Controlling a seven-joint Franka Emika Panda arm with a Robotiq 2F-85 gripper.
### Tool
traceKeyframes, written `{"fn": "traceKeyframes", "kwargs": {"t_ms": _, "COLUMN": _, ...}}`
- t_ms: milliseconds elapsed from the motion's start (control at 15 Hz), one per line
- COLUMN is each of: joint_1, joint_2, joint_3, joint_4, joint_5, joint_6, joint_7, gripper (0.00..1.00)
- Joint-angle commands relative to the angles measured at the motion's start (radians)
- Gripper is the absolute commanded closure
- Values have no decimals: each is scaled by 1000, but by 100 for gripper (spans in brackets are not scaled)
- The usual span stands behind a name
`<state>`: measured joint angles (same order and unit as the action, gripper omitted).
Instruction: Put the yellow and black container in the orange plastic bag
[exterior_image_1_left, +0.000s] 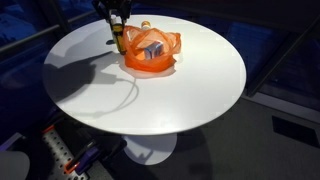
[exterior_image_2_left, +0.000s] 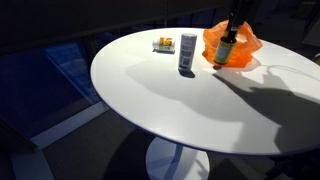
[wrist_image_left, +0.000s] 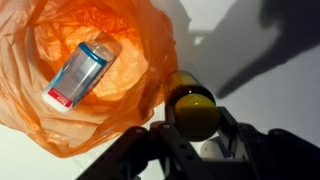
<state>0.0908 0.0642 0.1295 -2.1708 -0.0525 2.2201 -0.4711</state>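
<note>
White table (exterior_image_1_left: 150, 105) | gripper (wrist_image_left: 196, 140) clamped on yellow-black container (wrist_image_left: 190, 102) | beside orange bag (wrist_image_left: 100, 25) rim

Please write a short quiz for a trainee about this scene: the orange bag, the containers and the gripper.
1. True or false: the yellow and black container already lies loose inside the orange bag.
2. What is the gripper doing? A) gripping the yellow and black container at the bag's edge; B) hanging open over the table's middle; C) gripping the bag itself.
3. Fill in: in the wrist view, a blue and white container lies ____ the orange bag.
Key: 1 false; 2 A; 3 inside.
</note>
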Motion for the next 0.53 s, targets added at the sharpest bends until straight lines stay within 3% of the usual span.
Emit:
{"fn": "traceKeyframes", "kwargs": {"t_ms": 0, "joint_1": -9, "joint_2": -41, "joint_3": -19, "joint_4": 26, "joint_5": 1, "joint_6": -13, "joint_7": 18, "gripper": 80}}
{"fn": "traceKeyframes", "kwargs": {"t_ms": 467, "joint_1": -27, "joint_2": -60, "joint_3": -56, "joint_4": 152, "joint_5": 96, "joint_6": -80, "joint_7": -7, "gripper": 80}}
